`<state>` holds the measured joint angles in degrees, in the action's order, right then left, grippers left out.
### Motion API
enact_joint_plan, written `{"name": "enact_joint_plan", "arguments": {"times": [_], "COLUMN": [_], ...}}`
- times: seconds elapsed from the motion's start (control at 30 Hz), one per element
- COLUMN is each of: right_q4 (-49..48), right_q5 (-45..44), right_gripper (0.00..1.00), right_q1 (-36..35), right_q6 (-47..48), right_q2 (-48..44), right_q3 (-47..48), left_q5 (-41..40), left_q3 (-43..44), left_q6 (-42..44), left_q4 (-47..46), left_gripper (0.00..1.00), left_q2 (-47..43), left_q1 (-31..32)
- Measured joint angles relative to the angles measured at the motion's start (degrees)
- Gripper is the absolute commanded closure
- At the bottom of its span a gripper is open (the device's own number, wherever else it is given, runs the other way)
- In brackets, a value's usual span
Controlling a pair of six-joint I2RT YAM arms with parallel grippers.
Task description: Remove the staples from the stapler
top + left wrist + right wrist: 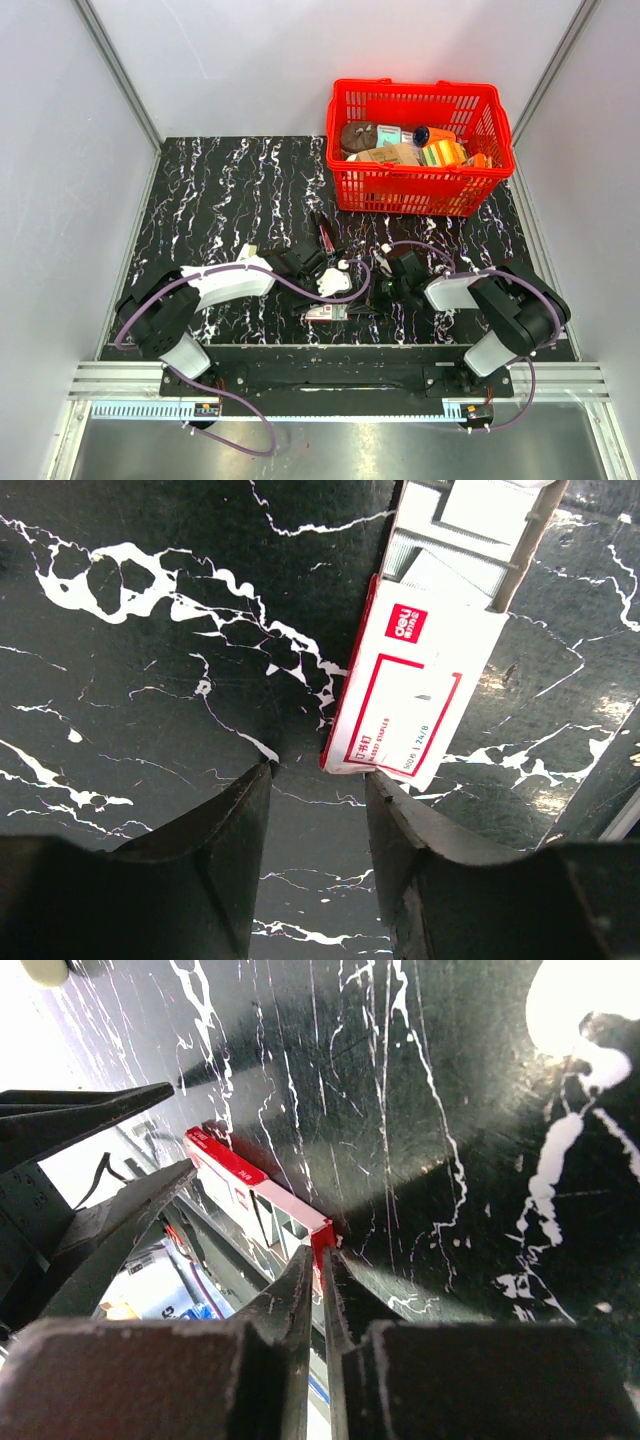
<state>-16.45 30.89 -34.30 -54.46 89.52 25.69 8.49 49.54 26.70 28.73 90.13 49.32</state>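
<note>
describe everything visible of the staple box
The staple box is white cardboard with red edging, a red logo patch and a red-outlined label. Its far end is open, showing silver staple strips. It rests on the black marbled table ahead of the open left gripper; the right gripper pinches its red corner.

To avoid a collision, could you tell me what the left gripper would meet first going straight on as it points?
Probably the near corner of the white-and-red cardboard staple box, just ahead of the left gripper; depth is unclear, possibly the black marbled tabletop.
</note>
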Motion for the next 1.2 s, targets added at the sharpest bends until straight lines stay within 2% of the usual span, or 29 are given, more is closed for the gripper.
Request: {"name": "enact_joint_plan", "arguments": {"times": [0.47,0.87,1.2], "right_q4": [-5.55,-11.26,-15.34], "right_q5": [2.82,3.85,4.66], "right_gripper": [0.86,0.73,0.73], "right_q1": [-0.2,-1.33,-2.38], "right_q6": [-1.55,-3.82,-5.57], "right_q2": [4.02,7.43,10.03], "right_q3": [0.46,1.31,1.84], "left_q5": [-0.02,-0.07,-0.24], "left_q3": [0.02,0.35,0.79], "left_q6": [0.0,0.02,0.02], "left_q4": [0.02,0.09,0.44], "left_gripper": [0.54,0.54,0.55], "left_q2": [0.02,0.37,0.37], "left_q1": [0.0,0.02,0.04]}}
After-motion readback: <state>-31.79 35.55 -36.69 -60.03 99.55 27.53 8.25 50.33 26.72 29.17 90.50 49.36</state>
